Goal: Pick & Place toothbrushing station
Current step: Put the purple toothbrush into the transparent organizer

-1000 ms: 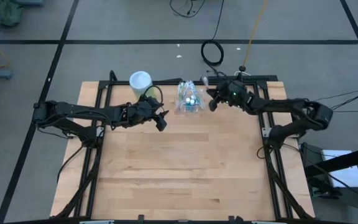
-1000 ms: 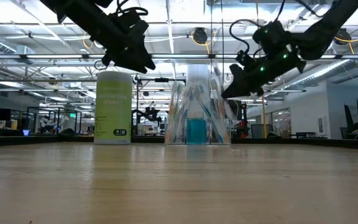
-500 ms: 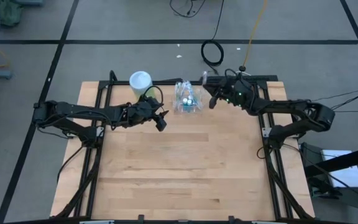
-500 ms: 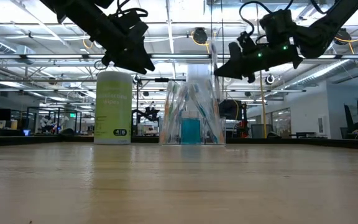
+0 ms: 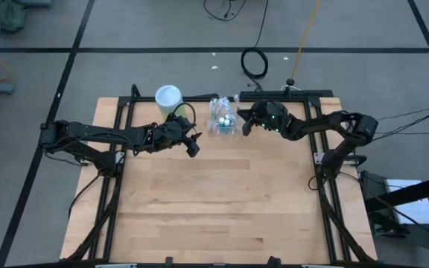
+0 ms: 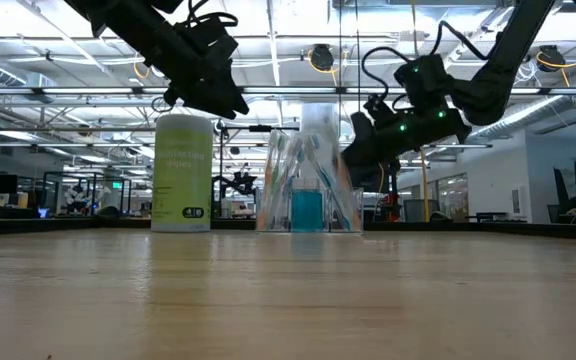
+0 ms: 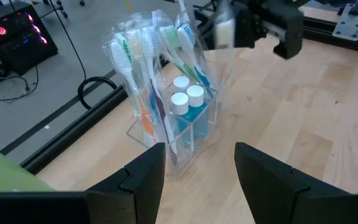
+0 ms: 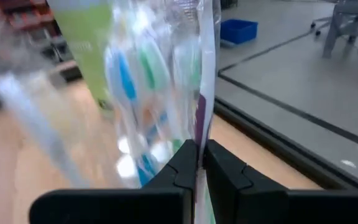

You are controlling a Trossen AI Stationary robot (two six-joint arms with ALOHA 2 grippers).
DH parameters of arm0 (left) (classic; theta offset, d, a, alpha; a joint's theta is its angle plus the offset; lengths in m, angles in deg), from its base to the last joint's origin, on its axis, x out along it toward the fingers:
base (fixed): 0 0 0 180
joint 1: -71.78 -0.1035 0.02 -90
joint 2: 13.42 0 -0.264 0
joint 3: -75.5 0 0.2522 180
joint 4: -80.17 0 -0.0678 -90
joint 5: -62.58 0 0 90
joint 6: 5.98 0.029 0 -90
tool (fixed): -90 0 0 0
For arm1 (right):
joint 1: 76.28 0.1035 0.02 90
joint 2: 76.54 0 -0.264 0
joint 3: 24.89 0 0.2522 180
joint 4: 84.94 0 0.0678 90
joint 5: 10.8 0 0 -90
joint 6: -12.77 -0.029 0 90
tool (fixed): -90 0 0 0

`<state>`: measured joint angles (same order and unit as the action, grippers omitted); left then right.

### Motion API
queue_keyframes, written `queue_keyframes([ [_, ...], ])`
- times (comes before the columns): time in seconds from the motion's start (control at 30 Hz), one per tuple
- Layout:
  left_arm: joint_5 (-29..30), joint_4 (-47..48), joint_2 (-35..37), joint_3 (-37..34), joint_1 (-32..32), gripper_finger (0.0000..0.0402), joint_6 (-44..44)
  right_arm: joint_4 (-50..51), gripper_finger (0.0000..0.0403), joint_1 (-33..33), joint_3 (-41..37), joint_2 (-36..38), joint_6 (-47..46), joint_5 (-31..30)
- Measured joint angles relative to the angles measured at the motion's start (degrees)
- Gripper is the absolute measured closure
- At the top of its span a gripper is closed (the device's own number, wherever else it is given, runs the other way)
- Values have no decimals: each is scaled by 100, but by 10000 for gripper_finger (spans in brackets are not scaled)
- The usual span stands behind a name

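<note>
Clear plastic holder [image 7: 185, 134]: we see a small transparent box standing upright on the wooden desk [image 5: 222, 201] near its far edge, between the two arms.
Contents: wrapped slim toothbrushes [image 7: 143, 74] with white, green, blue and orange handles stand in it, heads up and fanning outward; their long axes run near vertical, leaning a little apart at the top. Blue tubes with white round caps [image 7: 185, 99] sit in the middle, caps up; we count three caps in the left wrist view.
Clear plastic wrapping [image 8: 191, 74]: a thin sheet rises beside the brushes.
Right gripper [image 8: 201, 163]: its jaws are pressed together on a wrapped toothbrush, just beside the holder on its right side in the high view [image 5: 246, 123].
Left gripper [image 7: 197, 158]: it hovers above the desk, near the holder's left side and apart from it [image 5: 192, 143]; jaws spread wide, holding nothing.
Pale green cylindrical canister with white lid [image 5: 168, 97]: upright on the desk's far edge, left of the holder, near the left arm.
</note>
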<state>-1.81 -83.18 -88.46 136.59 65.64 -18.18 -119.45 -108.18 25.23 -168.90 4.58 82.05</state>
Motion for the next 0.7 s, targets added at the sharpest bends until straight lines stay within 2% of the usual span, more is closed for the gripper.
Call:
queue_keyframes([
  [0.2, -2, 31, 0, 0, 31, 201, -14, 546, 387, 163, 0, -15, 597, -696],
  [0.47, -2, 33, 1, 0, 67, 201, -11, 1169, 372, 257, 2, 3, 636, -727],
  [0.7, -2, 35, 1, 0, 67, 201, -1, 1278, 369, 257, 3, 18, 734, -730],
])
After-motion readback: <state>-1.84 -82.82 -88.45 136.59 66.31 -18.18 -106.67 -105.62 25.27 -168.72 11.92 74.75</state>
